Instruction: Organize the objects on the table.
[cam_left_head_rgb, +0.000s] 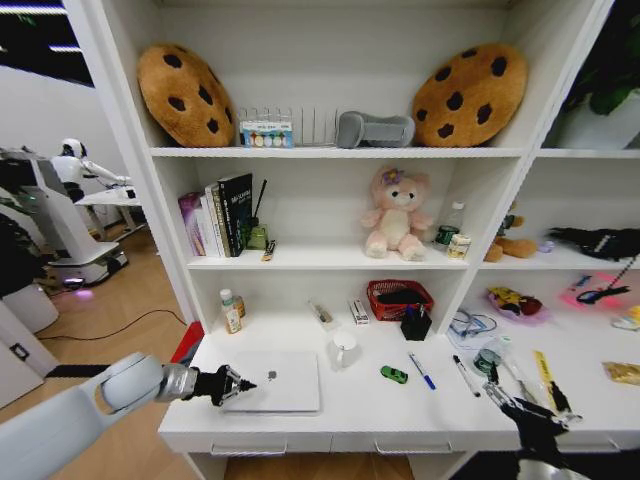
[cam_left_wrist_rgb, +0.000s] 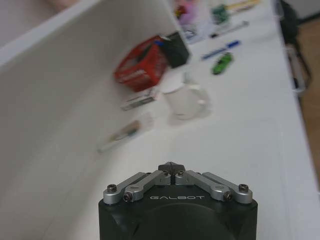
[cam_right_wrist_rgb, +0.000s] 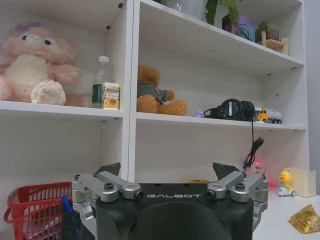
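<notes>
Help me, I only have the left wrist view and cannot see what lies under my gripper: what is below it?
Observer: In the head view, the left gripper, shut, points over the left edge of the closed silver laptop.
Operator: Where is the other arm?
Observer: The right gripper hangs at the front right of the table, near the black pen.
Operator: Is it holding anything?
Observer: No, the right wrist view shows it open and empty.

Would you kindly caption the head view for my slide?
Left claw, shut, at the silver laptop on the white desk.
</notes>
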